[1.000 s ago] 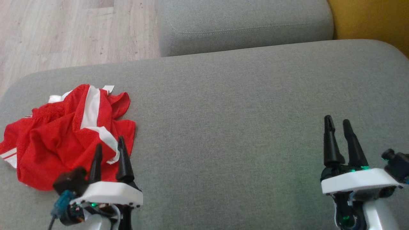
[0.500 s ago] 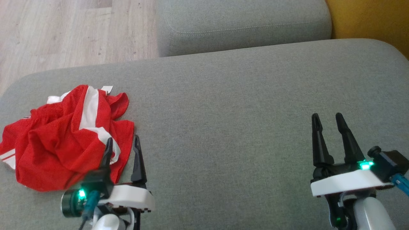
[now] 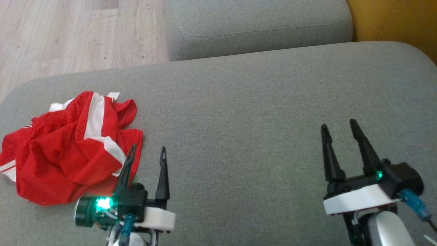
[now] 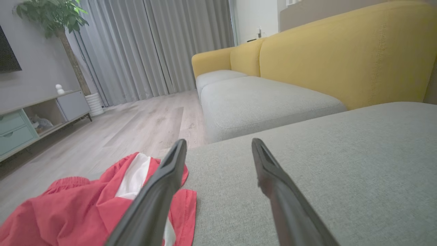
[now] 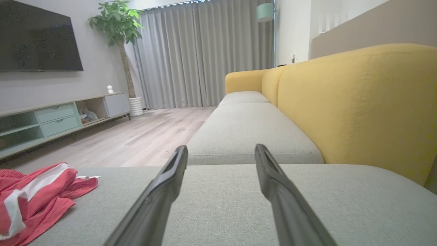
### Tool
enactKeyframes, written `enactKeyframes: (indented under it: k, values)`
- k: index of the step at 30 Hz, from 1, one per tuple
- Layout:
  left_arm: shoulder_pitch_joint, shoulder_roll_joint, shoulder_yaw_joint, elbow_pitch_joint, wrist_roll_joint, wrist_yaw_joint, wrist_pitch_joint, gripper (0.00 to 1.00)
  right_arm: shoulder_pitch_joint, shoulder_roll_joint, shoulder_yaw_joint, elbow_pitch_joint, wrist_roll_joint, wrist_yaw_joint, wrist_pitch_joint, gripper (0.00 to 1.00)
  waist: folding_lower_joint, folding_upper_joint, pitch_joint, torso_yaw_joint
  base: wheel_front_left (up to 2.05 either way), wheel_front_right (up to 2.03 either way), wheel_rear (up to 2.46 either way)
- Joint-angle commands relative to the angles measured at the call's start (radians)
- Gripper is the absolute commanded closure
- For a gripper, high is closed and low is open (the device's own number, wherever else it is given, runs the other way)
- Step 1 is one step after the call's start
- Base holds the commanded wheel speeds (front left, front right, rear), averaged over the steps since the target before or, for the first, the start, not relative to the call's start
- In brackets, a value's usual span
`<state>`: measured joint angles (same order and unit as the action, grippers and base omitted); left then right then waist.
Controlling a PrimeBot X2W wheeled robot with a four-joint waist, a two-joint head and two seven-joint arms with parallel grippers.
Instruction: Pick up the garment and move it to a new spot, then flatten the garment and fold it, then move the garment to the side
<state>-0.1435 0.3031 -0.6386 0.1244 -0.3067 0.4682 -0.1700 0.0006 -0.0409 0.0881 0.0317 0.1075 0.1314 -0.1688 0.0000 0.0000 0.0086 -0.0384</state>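
The garment (image 3: 68, 150) is a crumpled red piece with white stripes, lying bunched at the left end of the grey sofa cushion (image 3: 239, 112). My left gripper (image 3: 147, 150) stands open just off its right edge, one finger over the red cloth and the other over bare cushion. From the left wrist view the garment (image 4: 85, 208) lies low on the left, beside and behind the left finger, and that gripper (image 4: 218, 147) holds nothing. My right gripper (image 3: 338, 125) is open over the bare cushion far to the right. The right wrist view has the garment (image 5: 37, 194) at its left edge.
A second grey seat cushion (image 3: 256, 27) lies beyond the one I work on, with a yellow backrest (image 3: 392, 20) to the right. Wooden floor (image 3: 68, 34) runs past the cushion's far left edge. A low cabinet (image 5: 58, 116) and a potted plant (image 5: 117, 24) stand across the room.
Both arms have swung: the left gripper moved right, off the garment's edge, and the right gripper drifted left. The garment lies as before.
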Motion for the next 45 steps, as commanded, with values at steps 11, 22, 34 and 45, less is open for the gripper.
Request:
enactKeyframes:
  k: [11,22,34,45]
  values:
    - [-0.010,0.002,0.031,-0.151,-0.037,0.028,-0.045,0.00,-0.007,-0.008,0.015,-0.051,0.090,-0.001,-0.046,0.00,0.0000,0.0000,0.004,0.002,0.00,0.00,0.00]
    - [0.073,-0.051,0.117,-0.114,-0.039,-0.123,-0.075,0.00,0.011,-0.009,0.031,0.032,0.098,-0.001,-0.076,0.00,0.0000,0.0000,-0.001,-0.001,0.00,0.00,0.00]
    - [0.091,-0.109,0.177,-0.018,0.050,-0.190,-0.092,0.00,-0.002,-0.009,0.048,0.090,0.038,-0.001,-0.093,0.00,0.0000,0.0000,-0.005,-0.008,0.00,0.00,0.00]
    - [0.116,-0.149,0.248,-0.007,0.088,-0.241,-0.092,0.00,0.008,-0.009,0.056,0.081,0.045,-0.001,-0.093,0.00,0.0000,0.0000,-0.013,0.042,0.00,0.00,0.00]
